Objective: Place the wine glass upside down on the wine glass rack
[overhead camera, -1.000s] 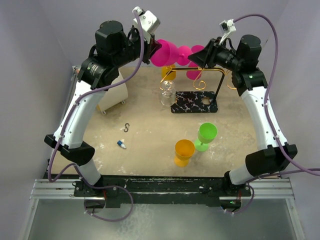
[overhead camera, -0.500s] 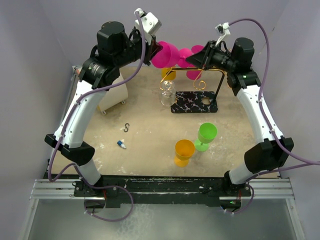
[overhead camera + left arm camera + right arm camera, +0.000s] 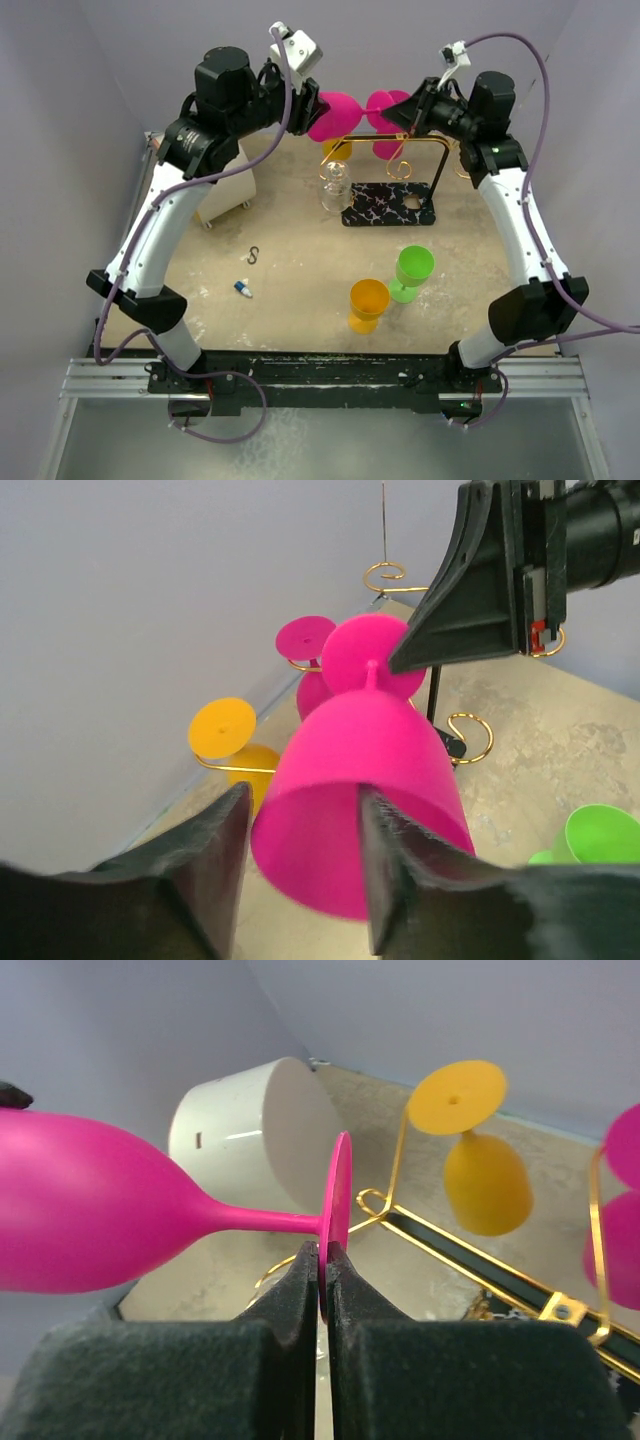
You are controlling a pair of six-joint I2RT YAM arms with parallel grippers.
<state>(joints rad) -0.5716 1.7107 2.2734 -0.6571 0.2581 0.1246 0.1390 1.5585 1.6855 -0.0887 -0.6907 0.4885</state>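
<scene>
A pink wine glass (image 3: pixel 335 115) hangs level in the air above the wine glass rack (image 3: pixel 390 205), a gold wire frame on a black marbled base. My right gripper (image 3: pixel 322 1250) is shut on the edge of its round foot (image 3: pixel 338 1195), the stem and bowl (image 3: pixel 90 1210) pointing left. My left gripper (image 3: pixel 303 800) is open at the bowl's mouth (image 3: pixel 360 770); one finger (image 3: pixel 215 850) stands clear outside the rim and the other (image 3: pixel 400 870) lies across the opening. In the top view the left gripper (image 3: pixel 308 105) and right gripper (image 3: pixel 405 112) face each other.
An orange glass (image 3: pixel 485 1190) and another pink glass (image 3: pixel 310 680) hang upside down on the rack. A clear glass (image 3: pixel 334 185) hangs upside down on the rack's front left hook. Green (image 3: pixel 412 270) and orange (image 3: pixel 367 303) glasses stand nearer me. A white cylinder (image 3: pixel 225 185) is at the left.
My right gripper has closed on the pink glass's foot. My left gripper has opened off the bowl's rim. The glass has shifted slightly right.
</scene>
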